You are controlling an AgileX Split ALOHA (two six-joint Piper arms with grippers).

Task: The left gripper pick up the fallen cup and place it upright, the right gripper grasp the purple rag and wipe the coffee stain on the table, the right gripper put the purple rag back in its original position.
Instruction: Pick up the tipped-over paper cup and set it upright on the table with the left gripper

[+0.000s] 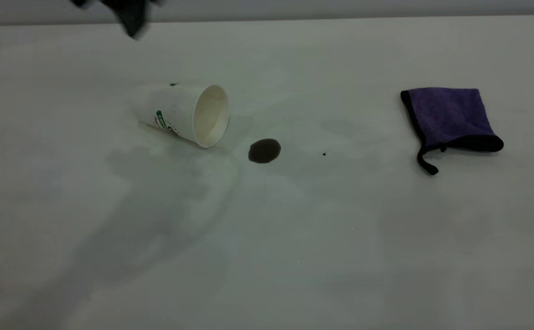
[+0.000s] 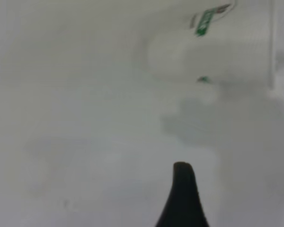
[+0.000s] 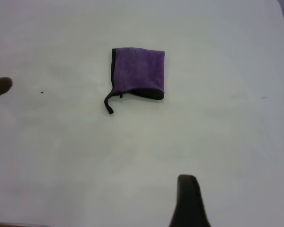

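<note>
The cup lies on its side on the table, left of centre, its mouth turned toward the coffee stain, which sits just to its right. The left gripper hovers blurred at the far edge, behind and above the cup. In the left wrist view the gripper is a short way from the blurred cup. The purple rag lies flat at the right with its black strap trailing. The right wrist view shows the rag, the stain and the right gripper, high above the table.
A tiny black speck lies between the stain and the rag; it also shows in the right wrist view. The table's far edge runs along the top of the exterior view. Grey shadows fall across the front left.
</note>
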